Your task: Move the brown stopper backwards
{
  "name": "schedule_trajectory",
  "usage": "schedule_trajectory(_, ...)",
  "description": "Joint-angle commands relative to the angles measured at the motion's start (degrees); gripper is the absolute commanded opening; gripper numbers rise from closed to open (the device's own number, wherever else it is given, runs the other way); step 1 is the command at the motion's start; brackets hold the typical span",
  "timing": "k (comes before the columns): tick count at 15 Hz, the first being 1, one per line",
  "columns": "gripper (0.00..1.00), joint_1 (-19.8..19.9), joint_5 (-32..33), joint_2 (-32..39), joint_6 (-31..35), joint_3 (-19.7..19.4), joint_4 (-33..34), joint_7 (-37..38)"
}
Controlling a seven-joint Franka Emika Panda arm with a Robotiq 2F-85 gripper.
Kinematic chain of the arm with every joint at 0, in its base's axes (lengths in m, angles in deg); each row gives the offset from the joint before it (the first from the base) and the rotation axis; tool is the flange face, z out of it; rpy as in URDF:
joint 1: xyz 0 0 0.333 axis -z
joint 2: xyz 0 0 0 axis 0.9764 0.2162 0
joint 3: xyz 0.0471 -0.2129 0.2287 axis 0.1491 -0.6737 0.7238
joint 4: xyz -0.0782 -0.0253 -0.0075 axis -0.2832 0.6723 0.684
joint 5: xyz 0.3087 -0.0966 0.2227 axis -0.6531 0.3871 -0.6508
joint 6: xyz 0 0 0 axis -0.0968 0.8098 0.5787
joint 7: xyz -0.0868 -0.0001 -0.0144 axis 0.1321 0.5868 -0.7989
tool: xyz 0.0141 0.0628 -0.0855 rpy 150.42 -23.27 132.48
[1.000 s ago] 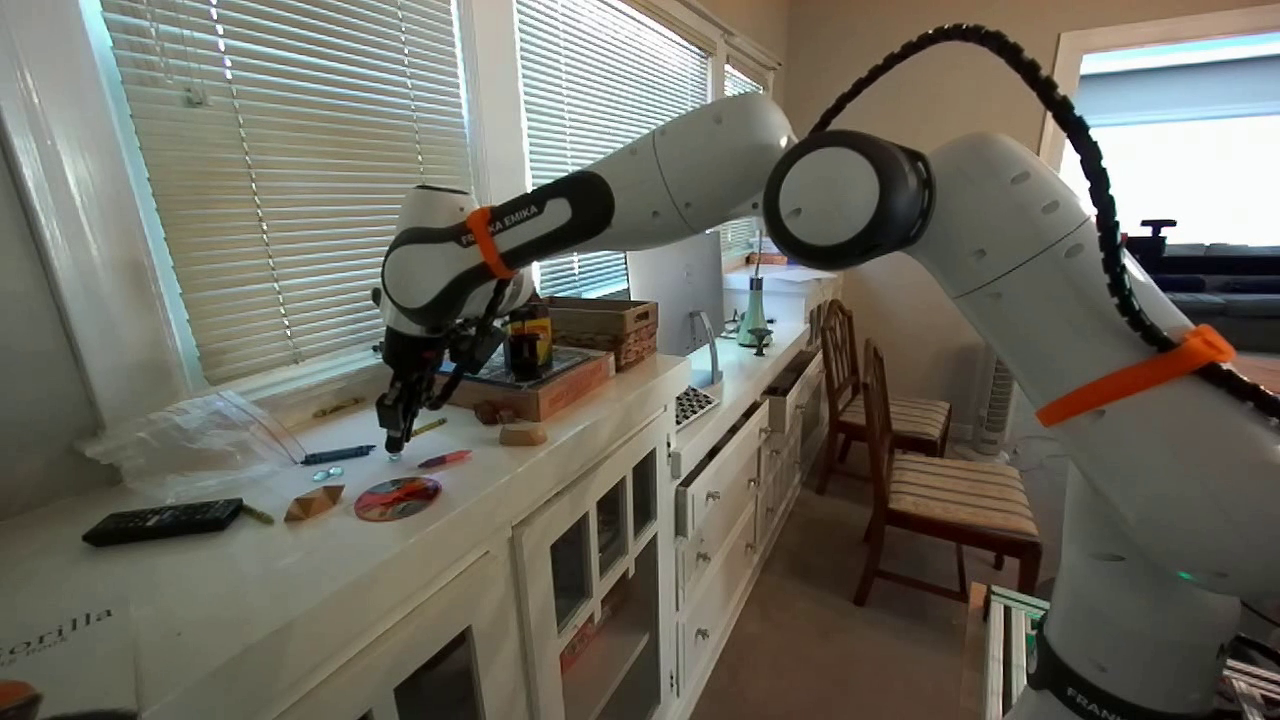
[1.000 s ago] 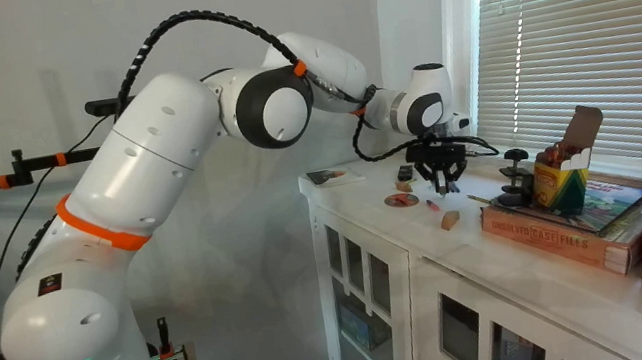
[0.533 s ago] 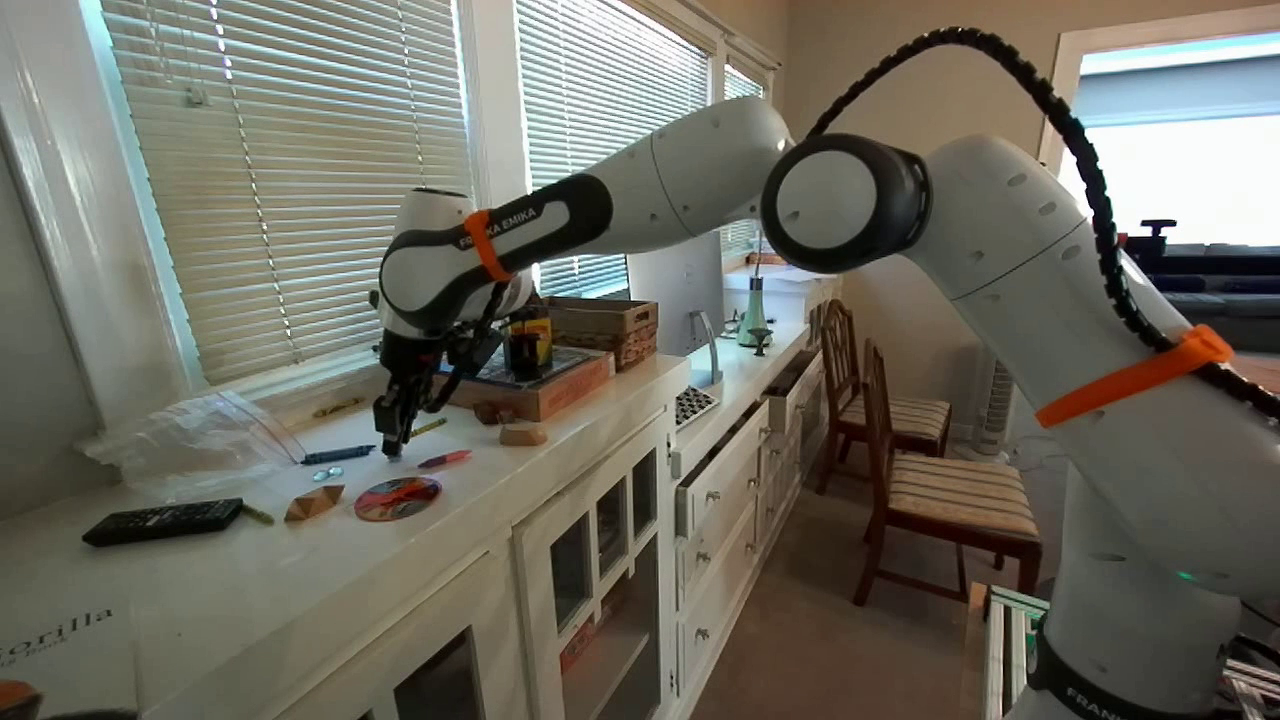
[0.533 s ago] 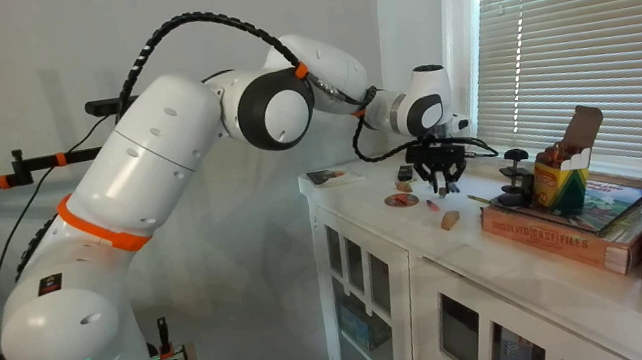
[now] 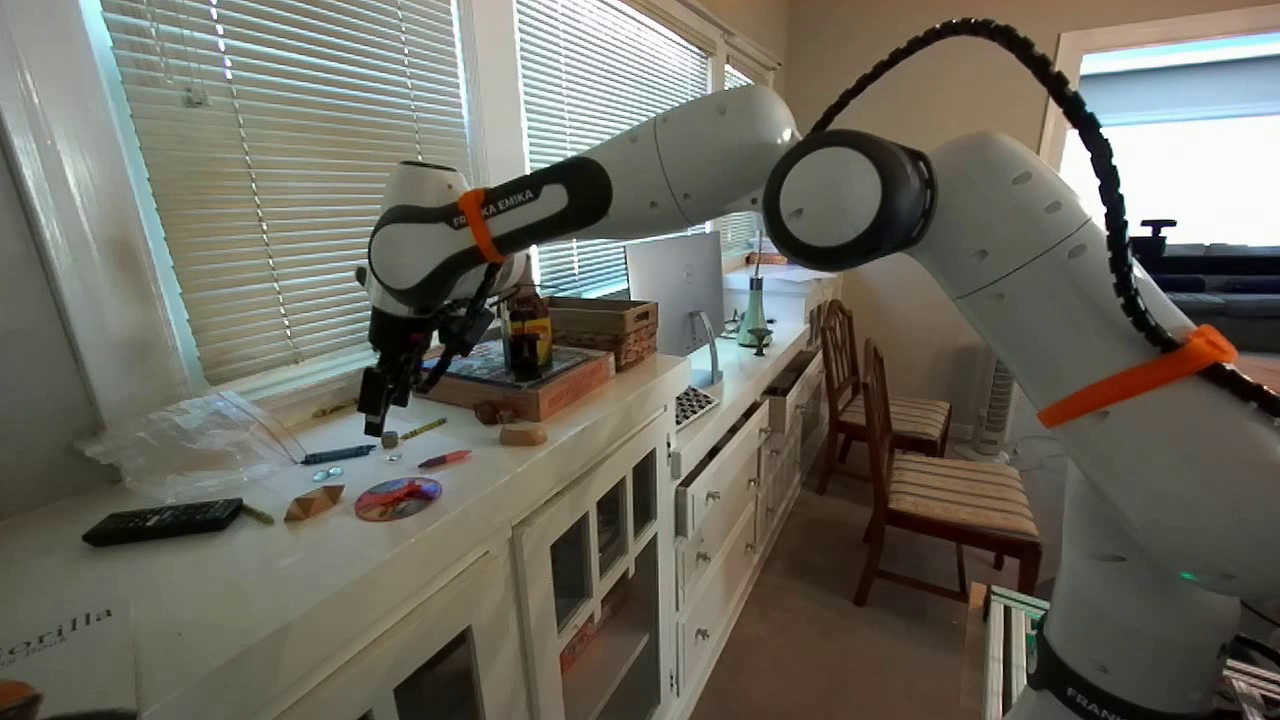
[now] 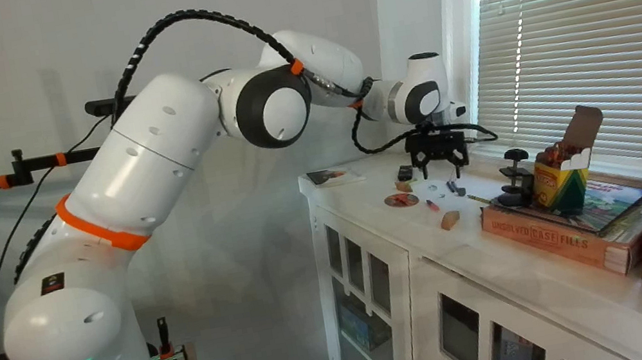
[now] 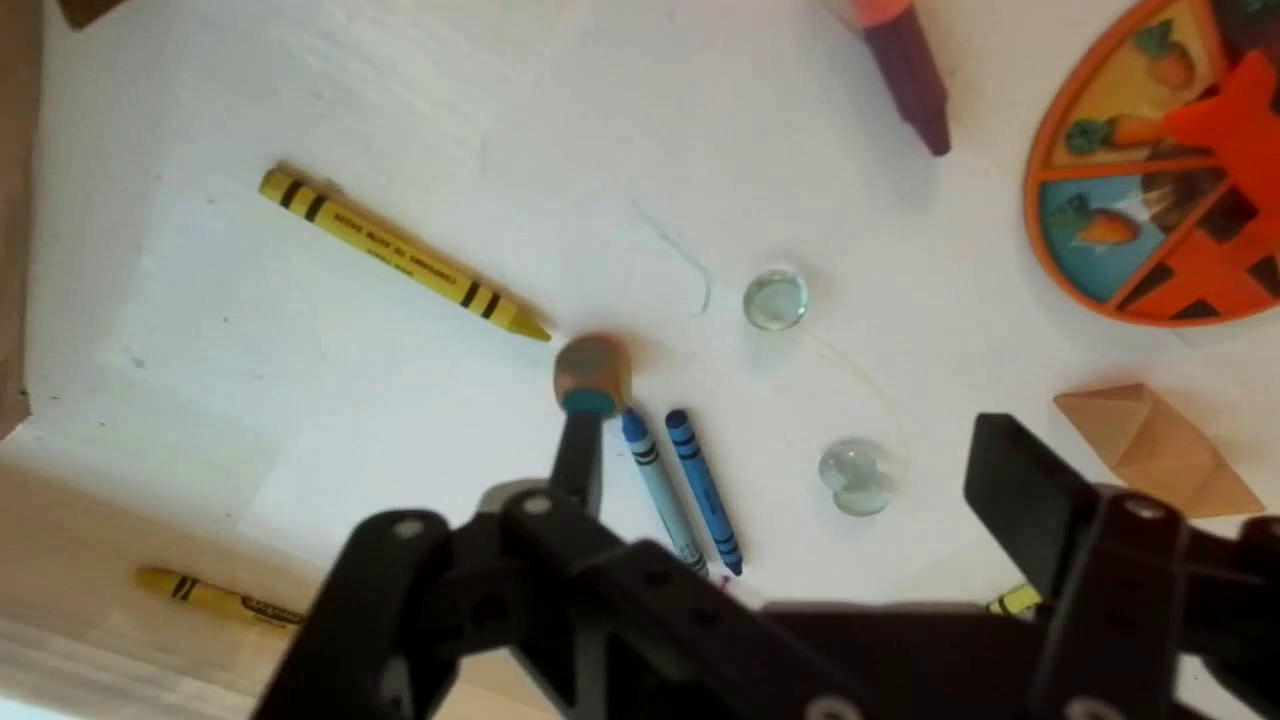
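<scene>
The brown stopper (image 7: 592, 362) sits on the bench (image 5: 230, 590), between the front edge and the back edge under the window blinds (image 6: 589, 31), well apart from the front corner by the grey wall (image 6: 257, 269). The yellow crayon (image 7: 400, 258) points its tip at it from just beside; the light blue crayon (image 7: 663, 490) touches it or stops just beside it, I cannot tell which. The gripper (image 6: 441, 174) hangs above the bench, jaws wide, nothing between them. One of its fingertips (image 7: 580, 455) overlaps the stopper's lower rim in the wrist view, yet the stopper lies outside the gap, and I judge the two apart.

It should handle as a small, light, stiff piece, wood or cork by its look, hard to damage and not very slippery. The curved side is the risk: an off-centre pinch could roll it toward the front edge. The best hold is probably low across its middle, from opposite sides, coming straight down so neither finger catches a crayon. A gentle squeeze ought to do. If "backwards" means toward the back edge, a low, level carry seems enough.
</scene>
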Motion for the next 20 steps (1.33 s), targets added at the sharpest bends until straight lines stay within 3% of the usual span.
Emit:
schedule_trajectory(1, 1.00, -2.7, 3.9, -3.2, -5.4, -2.9, 0.0, 4.1)
schedule_trajectory(5, 1.00, -5.8, 8.3, -7.4, -11.8, -6.3, -0.7, 13.7)
schedule_trajectory(12, 1.00, -5.7, 5.2, -15.3, -31.1, -6.2, -1.9, 24.8)
schedule_trajectory(15, 1.00, -4.7, 5.3, -18.3, -32.0, -6.4, -4.4, 26.7)
schedule_trajectory(16, 1.00, -5.3, 6.4, -15.3, -31.7, -6.1, -0.3, 25.2)
schedule_trajectory(20, 1.00, -4.7, 6.3, -17.0, -31.8, -6.3, -2.2, 25.7)
